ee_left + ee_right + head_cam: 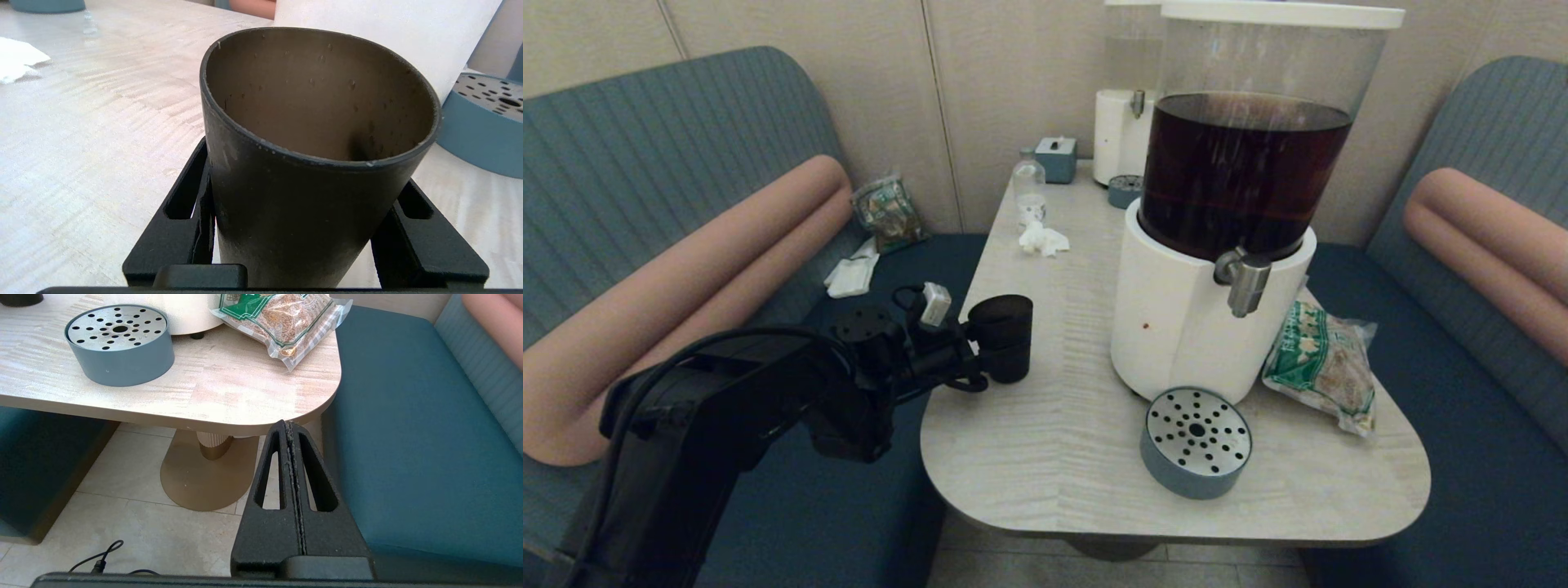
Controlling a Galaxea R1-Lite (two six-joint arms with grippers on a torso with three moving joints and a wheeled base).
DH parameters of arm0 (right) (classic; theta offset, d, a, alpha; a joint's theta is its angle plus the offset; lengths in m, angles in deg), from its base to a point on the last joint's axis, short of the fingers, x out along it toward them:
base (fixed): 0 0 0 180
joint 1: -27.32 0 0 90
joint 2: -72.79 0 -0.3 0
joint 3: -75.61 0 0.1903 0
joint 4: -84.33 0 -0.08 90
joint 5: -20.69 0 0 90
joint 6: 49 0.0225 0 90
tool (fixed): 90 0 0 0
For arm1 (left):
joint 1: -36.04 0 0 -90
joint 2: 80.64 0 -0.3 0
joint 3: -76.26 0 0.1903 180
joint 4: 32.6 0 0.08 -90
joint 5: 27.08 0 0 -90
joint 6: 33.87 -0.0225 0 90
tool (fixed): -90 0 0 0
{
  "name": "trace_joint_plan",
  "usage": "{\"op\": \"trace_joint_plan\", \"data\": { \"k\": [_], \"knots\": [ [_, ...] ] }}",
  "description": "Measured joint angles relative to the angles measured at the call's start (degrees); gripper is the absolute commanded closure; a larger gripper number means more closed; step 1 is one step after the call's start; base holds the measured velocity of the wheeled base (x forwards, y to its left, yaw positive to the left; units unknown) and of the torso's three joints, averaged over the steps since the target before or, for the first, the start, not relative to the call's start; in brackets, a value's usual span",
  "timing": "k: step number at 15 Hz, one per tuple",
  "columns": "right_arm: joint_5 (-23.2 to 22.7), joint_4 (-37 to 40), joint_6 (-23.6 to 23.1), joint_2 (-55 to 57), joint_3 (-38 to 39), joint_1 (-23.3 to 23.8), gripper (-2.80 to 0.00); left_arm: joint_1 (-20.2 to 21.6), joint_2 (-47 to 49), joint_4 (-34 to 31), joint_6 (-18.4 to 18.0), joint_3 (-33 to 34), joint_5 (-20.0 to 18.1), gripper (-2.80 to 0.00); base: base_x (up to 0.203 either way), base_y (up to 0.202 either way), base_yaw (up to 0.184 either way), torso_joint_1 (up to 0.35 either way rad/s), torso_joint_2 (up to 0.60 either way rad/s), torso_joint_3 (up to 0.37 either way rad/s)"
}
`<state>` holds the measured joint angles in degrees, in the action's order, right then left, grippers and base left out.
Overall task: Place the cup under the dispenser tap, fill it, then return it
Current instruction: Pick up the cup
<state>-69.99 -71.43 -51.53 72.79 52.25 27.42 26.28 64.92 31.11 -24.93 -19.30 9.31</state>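
The left claw (980,347) grips the cup (1003,336) low on its wall, one finger (179,241) on each side, at the table's (1054,441) left edge, well apart from the dispenser tap (1245,280) toward the right edge. Whether the cup rests on the table or hangs just above it cannot be told. The cup looks light and empty, with droplets on its inner wall; thin plastic like this probably flexes under a hard squeeze, and its smooth taper could let it slide down through the fingers. The low, opposite-sides grip seems sound, but once filled the cup will be heavier and prone to slopping, so it should stay upright. The right claw (292,457) is parked below the table's near right corner, fingers pressed together on nothing. Counted: one cup, two dispensers, two steel taps, two perforated drip trays, the near one (1196,442) before the dark dispenser (1217,245), one snack bag (1323,363) by the right edge, one clear bottle (1029,184) and one crumpled tissue (1043,239) toward the far edge.
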Motion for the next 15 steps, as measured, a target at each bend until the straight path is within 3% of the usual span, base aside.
{"op": "trace_joint_plan", "data": {
  "k": [8,11,15],
  "knots": [
    [0.02,0.00,0.02,0.00,0.00,0.00,0.00,1.00,-11.05,0.10,1.25,8.07,-0.05,0.00,0.000,0.000,0.000,0.000,0.00,0.000],
    [-0.01,0.00,0.00,0.00,0.00,0.00,0.00,0.63,-17.36,0.11,1.36,15.61,-0.10,0.00,0.000,0.000,0.000,0.000,0.00,0.000],
    [0.01,0.00,0.01,0.00,0.00,0.00,0.00,-6.45,-26.76,0.11,1.32,25.53,0.65,0.00,0.000,0.000,0.000,0.000,0.00,0.000]
  ]
}}
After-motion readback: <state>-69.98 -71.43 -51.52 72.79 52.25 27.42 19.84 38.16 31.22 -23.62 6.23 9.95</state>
